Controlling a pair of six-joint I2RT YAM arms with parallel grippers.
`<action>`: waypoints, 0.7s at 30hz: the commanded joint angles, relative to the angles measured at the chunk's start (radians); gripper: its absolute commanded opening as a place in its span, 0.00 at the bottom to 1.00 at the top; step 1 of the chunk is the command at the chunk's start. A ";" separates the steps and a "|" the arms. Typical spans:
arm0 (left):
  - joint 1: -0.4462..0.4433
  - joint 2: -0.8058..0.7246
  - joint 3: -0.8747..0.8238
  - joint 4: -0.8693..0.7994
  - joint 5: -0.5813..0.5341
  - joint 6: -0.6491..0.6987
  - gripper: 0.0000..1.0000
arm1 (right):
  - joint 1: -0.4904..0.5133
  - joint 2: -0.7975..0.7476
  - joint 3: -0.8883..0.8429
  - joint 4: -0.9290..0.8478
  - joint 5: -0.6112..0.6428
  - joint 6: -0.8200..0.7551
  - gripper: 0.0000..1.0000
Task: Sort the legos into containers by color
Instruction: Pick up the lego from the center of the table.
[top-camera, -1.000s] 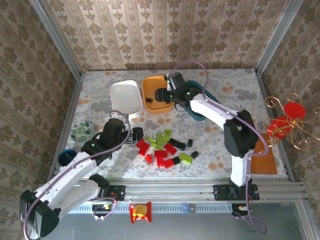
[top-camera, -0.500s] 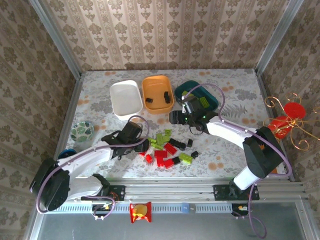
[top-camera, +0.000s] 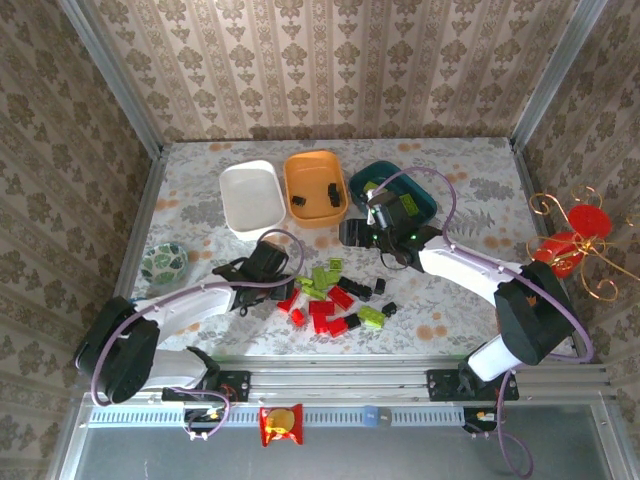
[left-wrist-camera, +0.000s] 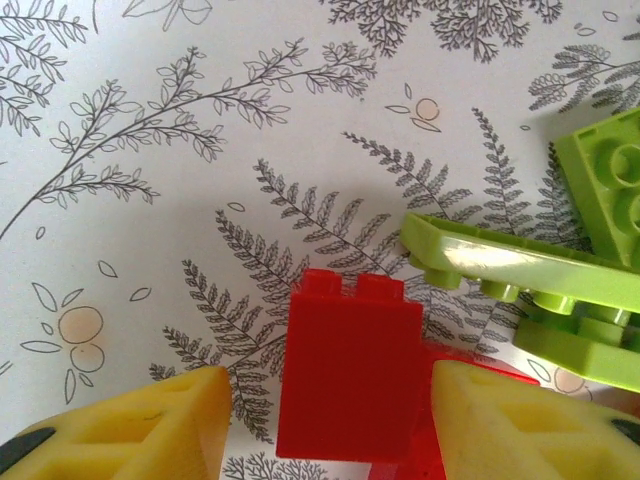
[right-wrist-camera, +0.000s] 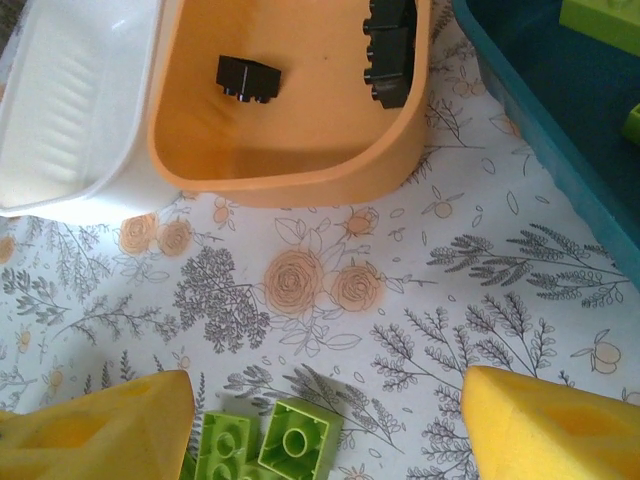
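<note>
Red, lime green and black legos lie in a pile (top-camera: 330, 295) at mid-table. My left gripper (top-camera: 287, 288) is at the pile's left edge. In the left wrist view its yellow fingers (left-wrist-camera: 140, 425) straddle an upright red brick (left-wrist-camera: 350, 370): the left finger stands a gap away, the right one sits close against it. Lime bricks (left-wrist-camera: 540, 280) lie just beyond. My right gripper (top-camera: 350, 235) hovers open and empty between the orange tray (top-camera: 312, 172) and the pile, above green bricks (right-wrist-camera: 270, 440). Two black bricks (right-wrist-camera: 250, 78) lie in the orange tray (right-wrist-camera: 300, 130). The white tray (top-camera: 250, 195) holds nothing. Green pieces lie in the teal tray (top-camera: 385, 170).
A green patterned bowl (top-camera: 163, 263) and a dark blue mug (top-camera: 130, 315) stand at the left edge. An orange mat (top-camera: 525, 315) and a red wire ornament (top-camera: 570, 245) are at the right. Patterned walls close in three sides.
My left gripper slid right into the pile and narrowed its jaws around the red brick. My right arm drew back from over the orange tray toward the pile.
</note>
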 joint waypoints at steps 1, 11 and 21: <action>0.017 0.014 0.004 0.034 -0.003 0.024 0.55 | 0.004 -0.026 -0.012 0.024 -0.003 0.013 0.72; 0.021 0.066 0.001 0.050 0.012 0.025 0.50 | 0.004 -0.032 -0.014 0.018 0.001 0.010 0.72; 0.031 -0.047 0.050 -0.006 -0.007 0.032 0.25 | 0.004 -0.047 -0.023 0.012 0.019 0.015 0.72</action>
